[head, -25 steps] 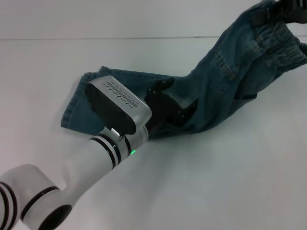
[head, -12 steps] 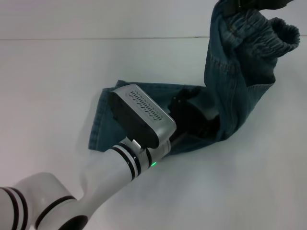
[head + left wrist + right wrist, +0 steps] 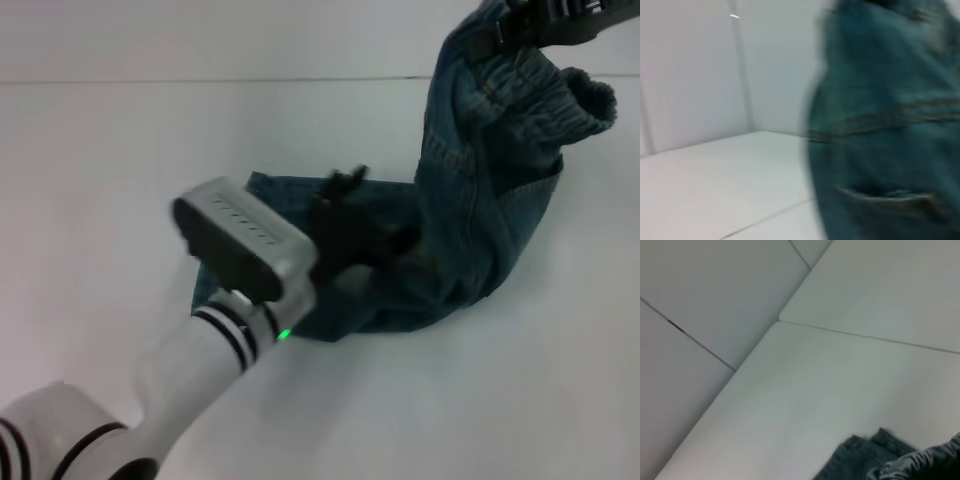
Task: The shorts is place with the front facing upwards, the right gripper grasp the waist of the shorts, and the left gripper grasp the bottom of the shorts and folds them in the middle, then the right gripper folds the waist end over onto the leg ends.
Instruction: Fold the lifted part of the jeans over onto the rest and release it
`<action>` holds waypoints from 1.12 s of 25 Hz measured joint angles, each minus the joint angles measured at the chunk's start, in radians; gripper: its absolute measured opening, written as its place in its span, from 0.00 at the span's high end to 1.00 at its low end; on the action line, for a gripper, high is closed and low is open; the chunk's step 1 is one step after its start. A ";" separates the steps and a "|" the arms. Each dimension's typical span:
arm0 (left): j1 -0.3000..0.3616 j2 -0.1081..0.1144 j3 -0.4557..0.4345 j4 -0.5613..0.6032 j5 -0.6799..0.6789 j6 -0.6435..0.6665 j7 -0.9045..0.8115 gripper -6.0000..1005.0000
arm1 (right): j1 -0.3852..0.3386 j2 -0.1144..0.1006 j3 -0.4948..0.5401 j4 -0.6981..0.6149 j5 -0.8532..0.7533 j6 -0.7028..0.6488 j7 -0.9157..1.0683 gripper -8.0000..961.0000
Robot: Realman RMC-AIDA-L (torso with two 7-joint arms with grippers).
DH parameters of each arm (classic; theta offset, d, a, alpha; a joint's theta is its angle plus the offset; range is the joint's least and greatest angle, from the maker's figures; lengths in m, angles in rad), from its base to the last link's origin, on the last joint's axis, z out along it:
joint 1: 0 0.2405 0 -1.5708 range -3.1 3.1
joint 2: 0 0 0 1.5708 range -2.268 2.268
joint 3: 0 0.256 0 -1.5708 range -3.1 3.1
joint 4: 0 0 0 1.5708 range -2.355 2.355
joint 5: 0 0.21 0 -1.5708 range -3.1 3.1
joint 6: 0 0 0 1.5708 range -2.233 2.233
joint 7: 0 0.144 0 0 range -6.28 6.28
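The left end effector (image 3: 345, 215) sits low over the middle of the bench (image 3: 110, 150), its black fingers down among the denim of the shorts (image 3: 470, 230); motion blur softens them, but they are apart, not clamped on cloth. It is drawing away to the left, not holding the lower part of the garment. The leg ends (image 3: 235, 265) lie flat on the bench beneath and beside the silver wrist, toward the bench's left side. To the right, the cloth rises steeply off the surface, and the puckered waist (image 3: 545, 105) hangs high near the far right corner, where the right end effector (image 3: 550, 18) is closed on its upper edge. Lifting the waist end that high gives slack, which I judge is meant to let it be carried over onto the leg ends.
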 joint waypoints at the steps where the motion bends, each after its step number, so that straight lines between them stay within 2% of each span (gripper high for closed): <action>1: 0.015 0.001 -0.014 0.011 0.002 0.014 -0.001 0.15 | -0.003 -0.001 0.000 0.001 0.000 0.000 0.000 0.89; 10: 0.097 0.001 -0.106 0.060 0.003 0.095 -0.007 0.15 | -0.022 -0.010 0.000 0.008 0.000 -0.001 -0.013 0.89; 16: 0.190 0.005 -0.283 0.091 0.003 0.288 -0.008 0.15 | -0.005 -0.005 -0.005 0.039 -0.001 0.002 -0.045 0.89; 19: 0.223 0.008 -0.368 0.112 0.003 0.344 -0.030 0.15 | 0.015 -0.003 -0.006 0.086 -0.001 0.016 -0.072 0.89; 23: 0.254 0.015 -0.424 0.169 0.003 0.382 -0.153 0.15 | 0.049 0.003 -0.029 0.145 -0.001 0.035 -0.112 0.89; 28: 0.261 0.014 -0.423 0.293 0.003 0.393 -0.380 0.15 | 0.084 0.022 -0.075 0.165 -0.001 0.060 -0.142 0.87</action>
